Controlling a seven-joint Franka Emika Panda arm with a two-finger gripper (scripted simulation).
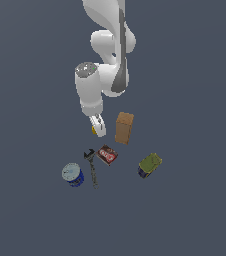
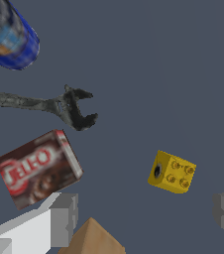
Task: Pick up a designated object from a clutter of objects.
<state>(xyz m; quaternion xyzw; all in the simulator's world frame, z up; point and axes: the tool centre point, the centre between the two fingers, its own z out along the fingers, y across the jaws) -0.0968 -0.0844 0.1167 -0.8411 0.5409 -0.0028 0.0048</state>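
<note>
The designated object, a tiny yellow cube with studs, lies on the grey floor. In the exterior view only a sliver of the cube shows beside my gripper, which hangs right over it. In the wrist view my gripper is open, with its grey fingertips far apart and nothing between them. The cube sits below the gap, closer to one fingertip, untouched. The rest of the clutter of objects surrounds it.
A tall brown box stands just to the exterior view's right of the gripper. In front lie a red packet, a dark wrench, a blue can and an olive-yellow box.
</note>
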